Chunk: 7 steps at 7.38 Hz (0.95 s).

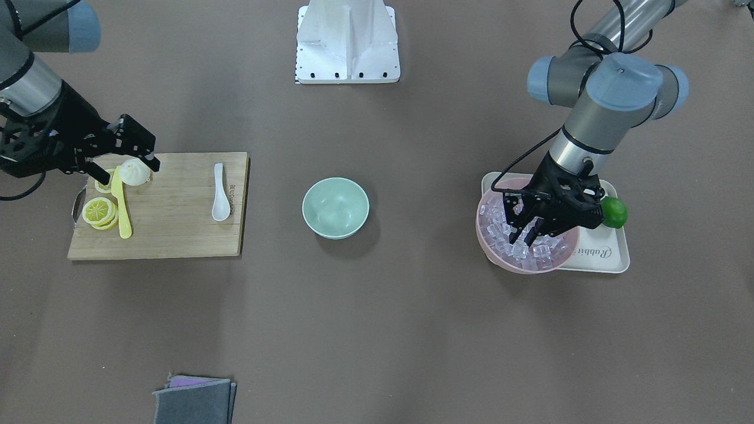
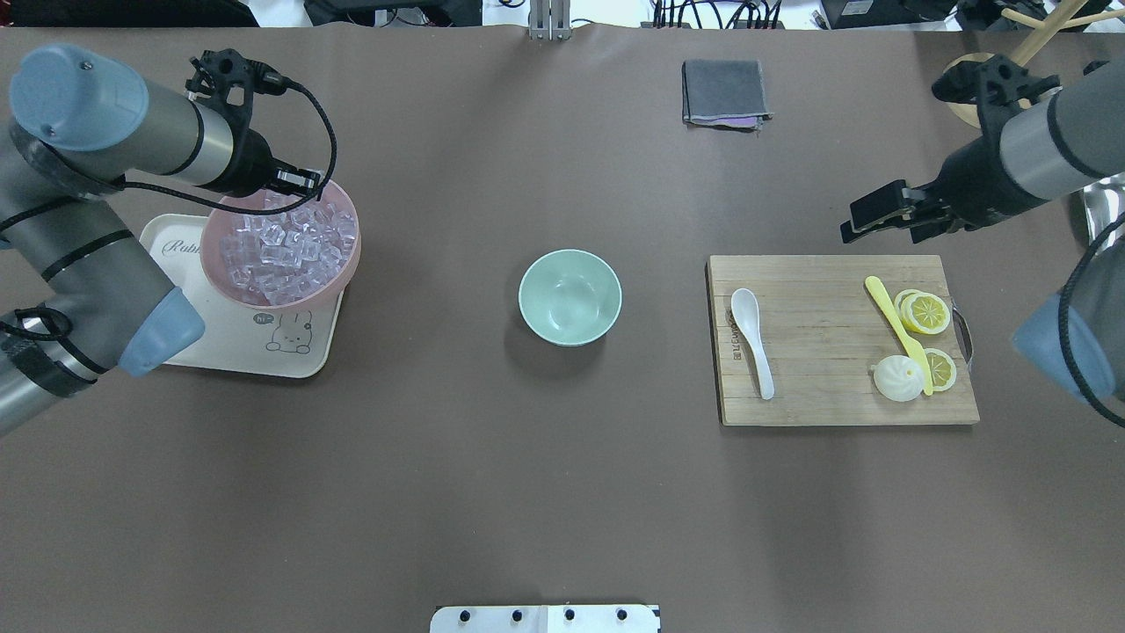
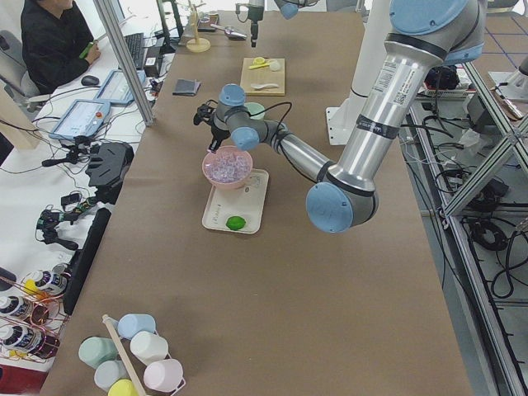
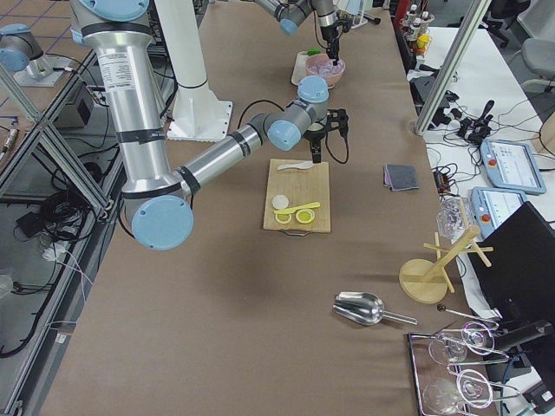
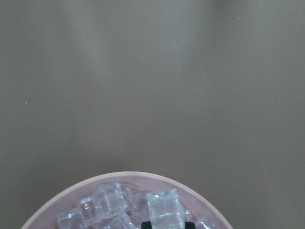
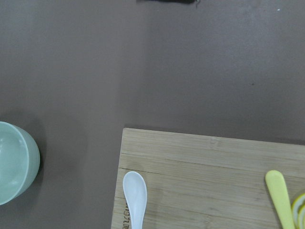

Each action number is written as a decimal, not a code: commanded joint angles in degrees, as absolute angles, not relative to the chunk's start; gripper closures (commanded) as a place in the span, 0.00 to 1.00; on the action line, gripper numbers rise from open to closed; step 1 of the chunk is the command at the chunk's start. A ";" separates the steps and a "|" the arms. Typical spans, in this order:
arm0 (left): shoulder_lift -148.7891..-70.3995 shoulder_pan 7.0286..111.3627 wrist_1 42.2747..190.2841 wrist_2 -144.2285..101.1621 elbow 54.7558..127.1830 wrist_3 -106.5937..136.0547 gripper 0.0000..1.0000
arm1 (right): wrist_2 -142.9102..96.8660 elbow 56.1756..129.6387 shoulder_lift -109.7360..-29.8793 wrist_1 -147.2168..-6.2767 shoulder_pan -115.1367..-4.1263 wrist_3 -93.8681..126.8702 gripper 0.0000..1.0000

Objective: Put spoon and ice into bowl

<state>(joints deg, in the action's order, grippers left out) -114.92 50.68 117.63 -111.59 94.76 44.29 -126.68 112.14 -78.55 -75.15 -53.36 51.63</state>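
The white spoon (image 1: 220,194) (image 2: 751,338) (image 6: 136,195) lies on the wooden cutting board (image 1: 177,235). The empty mint-green bowl (image 1: 336,207) (image 2: 569,296) stands at the table's middle. Several clear ice cubes (image 1: 545,253) (image 2: 272,255) fill a pink bowl (image 1: 481,235). My left gripper (image 1: 524,234) lifts up above that pile, its fingers narrowed around one ice cube (image 5: 164,210). My right gripper (image 1: 126,168) (image 2: 879,224) is open and empty, hovering over the board's far corner, away from the spoon.
The pink bowl sits on a cream tray (image 1: 601,256) with a green lime (image 1: 614,212). On the board lie a yellow plastic knife (image 1: 122,206), lemon slices (image 1: 99,211) and a white bun (image 1: 135,172). A grey cloth (image 1: 194,400) lies at the table's operator-side edge.
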 commanded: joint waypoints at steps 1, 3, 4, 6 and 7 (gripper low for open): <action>-120.73 51.07 117.94 -111.53 94.58 52.32 1.00 | -119.99 111.89 -77.87 -75.23 -46.08 56.41 0.00; -124.79 45.13 118.30 -110.75 94.22 59.64 1.00 | -116.73 111.80 -77.70 -75.23 -41.33 61.41 0.01; -127.59 41.78 118.21 -107.61 93.52 64.20 1.00 | -115.67 111.45 -77.70 -75.58 -40.18 61.70 0.02; -131.20 34.04 119.61 -97.86 90.63 66.09 1.00 | -112.34 110.66 -77.96 -75.85 -38.06 61.70 0.09; -131.57 31.40 123.27 -95.21 87.74 67.83 1.00 | -112.06 109.35 -77.70 -75.85 -37.27 61.70 0.17</action>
